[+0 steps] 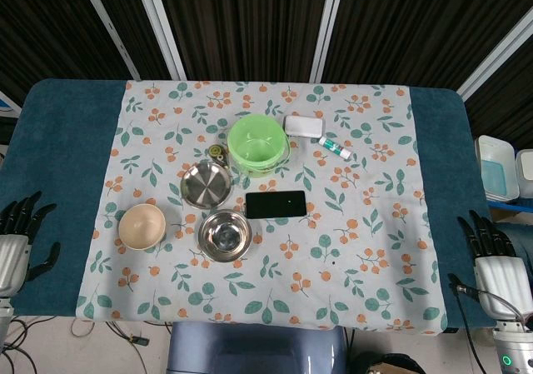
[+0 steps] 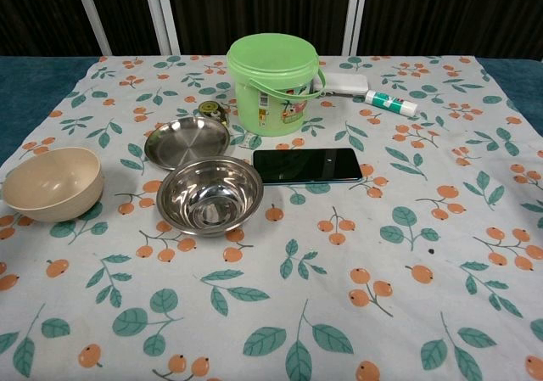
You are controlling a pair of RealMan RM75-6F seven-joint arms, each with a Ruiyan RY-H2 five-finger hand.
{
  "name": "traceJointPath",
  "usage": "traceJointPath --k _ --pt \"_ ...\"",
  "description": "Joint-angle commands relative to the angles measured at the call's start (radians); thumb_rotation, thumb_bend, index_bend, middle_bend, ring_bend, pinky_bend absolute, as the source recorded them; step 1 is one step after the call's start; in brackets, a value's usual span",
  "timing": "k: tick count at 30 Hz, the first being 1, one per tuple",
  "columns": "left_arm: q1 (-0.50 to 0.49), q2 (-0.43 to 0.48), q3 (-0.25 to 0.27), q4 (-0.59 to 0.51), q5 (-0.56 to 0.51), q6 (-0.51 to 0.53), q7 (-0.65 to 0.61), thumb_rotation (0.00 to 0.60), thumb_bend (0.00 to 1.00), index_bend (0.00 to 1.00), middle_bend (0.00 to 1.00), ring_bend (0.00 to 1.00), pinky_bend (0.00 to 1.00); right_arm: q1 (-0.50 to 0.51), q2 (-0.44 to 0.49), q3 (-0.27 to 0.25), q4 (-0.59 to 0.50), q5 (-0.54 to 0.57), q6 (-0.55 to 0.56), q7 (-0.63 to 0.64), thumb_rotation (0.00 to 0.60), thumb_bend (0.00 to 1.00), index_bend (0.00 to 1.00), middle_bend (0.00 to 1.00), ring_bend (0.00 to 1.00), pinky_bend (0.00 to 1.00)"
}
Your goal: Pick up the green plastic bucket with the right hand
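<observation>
From my remote station I see the green plastic bucket [image 1: 258, 143] standing upright on the surface [image 1: 67, 141], on the patterned cloth [image 1: 375, 249], its mouth open to the top and its handle lowered against the side; I take the bucket as the reference for all positions. Behind it and to the right lies a white box [image 1: 303, 125]; further right of that box lies a white tube [image 1: 335, 148] with a green band. Just left of the bucket sits a small dark round tin [image 2: 212, 112]; in front of that tin rests a flat steel plate [image 1: 206, 183]. Directly in front of the bucket lies a black phone [image 1: 276, 204], screen up; in front of the plate stands a steel bowl [image 1: 225, 234]; a beige bowl [image 1: 141, 226] stands furthest left. My right hand [image 1: 491, 253] hovers above the near right edge, well apart from the bucket, fingers spread, holding nothing; my left hand [image 1: 21, 232] hovers above the near left edge, likewise spread and unloaded.
</observation>
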Motion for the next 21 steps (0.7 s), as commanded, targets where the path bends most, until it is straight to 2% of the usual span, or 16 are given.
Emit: traceJointPath --k 1,21 --pt "0.000 0.000 0.000 0.001 0.000 0.000 0.000 0.600 0.40 0.15 0.00 0.00 0.00 0.000 0.000 -0.001 0.000 -0.001 -0.001 0.000 0.600 0.17 0.08 0.00 0.10 0.19" --pt "0.000 -0.001 0.001 0.000 0.001 0.000 0.004 0.600 0.40 0.15 0.00 0.00 0.00 0.003 0.000 -0.002 -0.008 0.001 -0.009 -0.003 0.600 0.17 0.08 0.00 0.10 0.19"
